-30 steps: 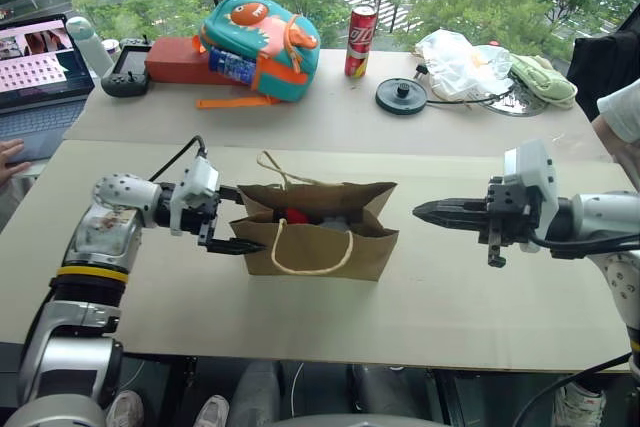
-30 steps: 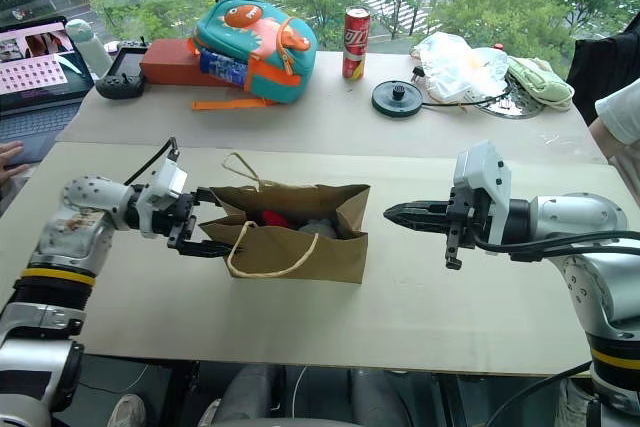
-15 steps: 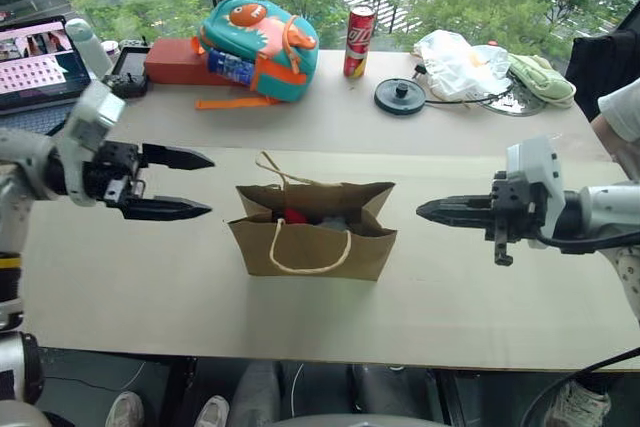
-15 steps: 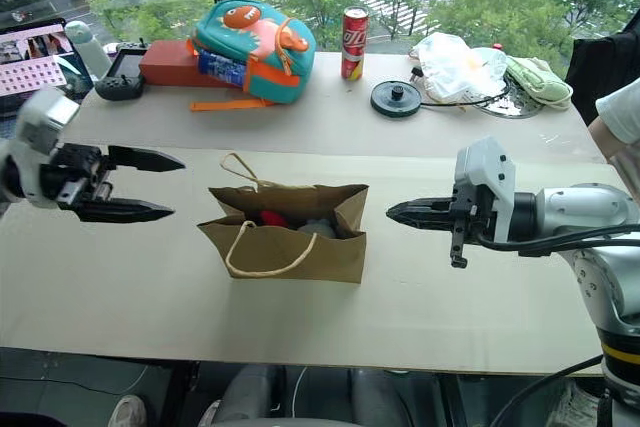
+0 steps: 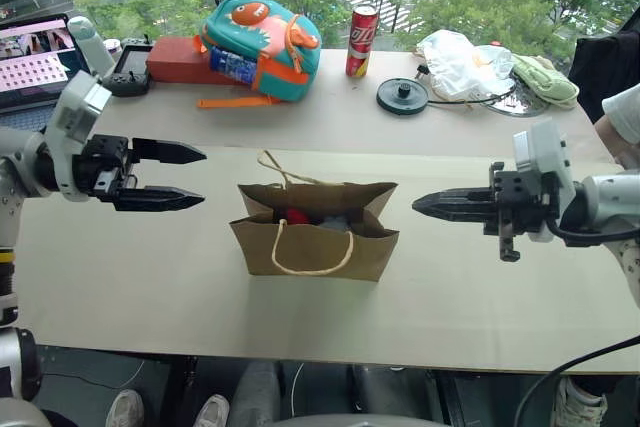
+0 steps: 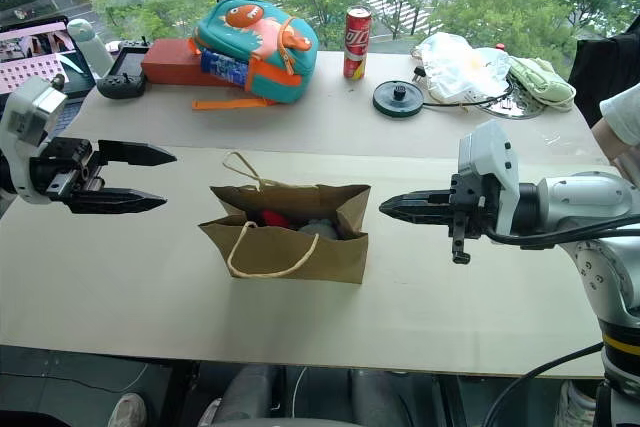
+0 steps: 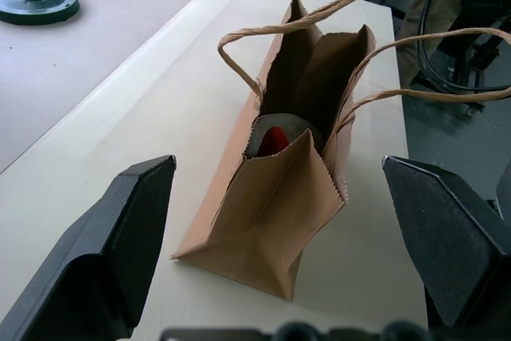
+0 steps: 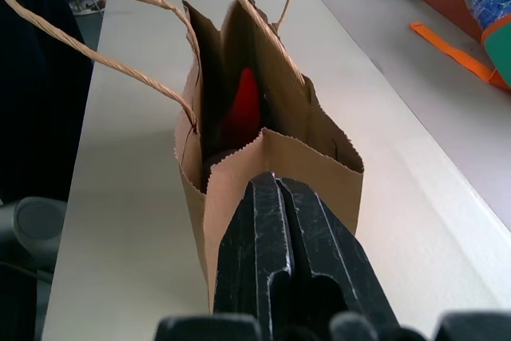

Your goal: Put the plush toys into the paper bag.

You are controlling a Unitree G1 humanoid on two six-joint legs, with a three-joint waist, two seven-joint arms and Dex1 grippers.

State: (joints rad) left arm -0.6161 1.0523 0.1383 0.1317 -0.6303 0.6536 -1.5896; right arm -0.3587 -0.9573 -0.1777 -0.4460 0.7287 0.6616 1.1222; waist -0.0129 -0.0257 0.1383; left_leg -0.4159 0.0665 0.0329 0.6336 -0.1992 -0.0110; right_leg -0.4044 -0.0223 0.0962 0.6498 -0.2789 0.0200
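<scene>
The brown paper bag (image 5: 315,237) stands upright and open in the middle of the beige table. Inside it lie the plush toys: the red chili (image 8: 241,105) shows through the mouth, with a grey-blue fuzzy one (image 5: 333,220) beside it. My left gripper (image 5: 197,176) hovers open and empty to the left of the bag, clear of it, pointing toward it. My right gripper (image 5: 420,206) is shut and empty, level with the bag's right end and a short gap from it. The bag's cord handles (image 7: 279,29) hang loose.
A teal dinosaur backpack (image 5: 262,37), a red box, a soda can (image 5: 361,41), a black disc (image 5: 402,95), a white plastic bag (image 5: 455,59) and a green cloth line the far table. A laptop (image 5: 35,57) and controller sit far left. A person's sleeve (image 5: 622,112) is at the right edge.
My left gripper has drawn away from the bag's left end, rising and moving left. The bag and the right gripper stay where they were.
</scene>
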